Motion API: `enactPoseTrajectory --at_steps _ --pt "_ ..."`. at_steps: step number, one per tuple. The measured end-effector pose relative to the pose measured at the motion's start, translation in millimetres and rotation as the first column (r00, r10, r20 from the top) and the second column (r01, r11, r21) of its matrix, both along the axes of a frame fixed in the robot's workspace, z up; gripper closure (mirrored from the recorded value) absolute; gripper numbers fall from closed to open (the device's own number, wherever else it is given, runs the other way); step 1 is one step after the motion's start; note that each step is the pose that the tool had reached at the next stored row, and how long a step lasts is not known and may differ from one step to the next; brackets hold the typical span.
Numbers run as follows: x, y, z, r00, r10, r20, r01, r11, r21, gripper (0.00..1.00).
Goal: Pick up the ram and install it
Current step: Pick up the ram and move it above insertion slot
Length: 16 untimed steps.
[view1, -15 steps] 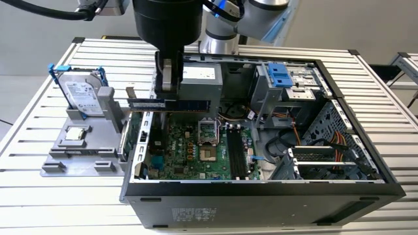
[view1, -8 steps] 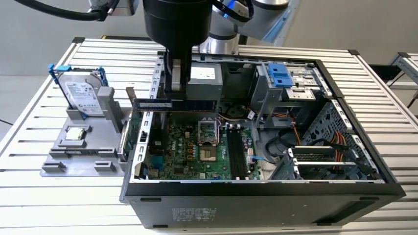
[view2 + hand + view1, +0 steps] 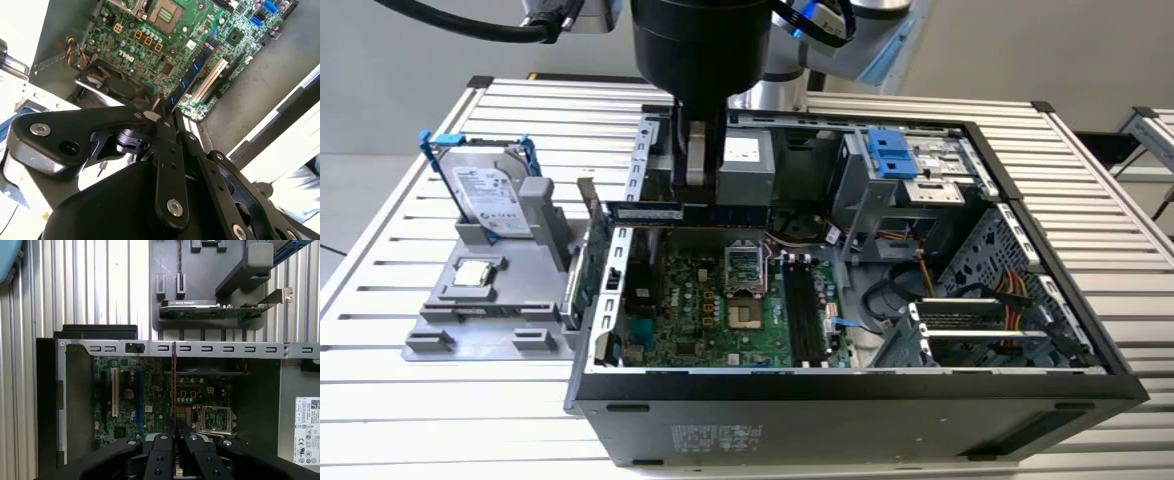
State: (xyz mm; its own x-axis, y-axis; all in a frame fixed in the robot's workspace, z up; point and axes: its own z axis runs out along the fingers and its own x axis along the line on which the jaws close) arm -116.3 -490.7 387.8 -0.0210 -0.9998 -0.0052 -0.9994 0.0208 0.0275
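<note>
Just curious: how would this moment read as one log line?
gripper shut on ram | ram held over motherboard in open case | not yet seated

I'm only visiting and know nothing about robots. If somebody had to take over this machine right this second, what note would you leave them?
Gripper: shut on the ram, gripping it near its middle.
Ram: in the air, held on edge over the open computer case, above the motherboard.
Done: the ram is picked up.
Left: it is not yet installed; the black memory slots on the motherboard stand empty.
</note>
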Motion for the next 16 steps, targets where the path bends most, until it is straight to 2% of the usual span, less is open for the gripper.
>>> enactPoseTrajectory --at_steps 16 --pt "25.8 0.0 0.0 1.0 -0.008 -0.0001 0.008 1.0 0.0 1.0"
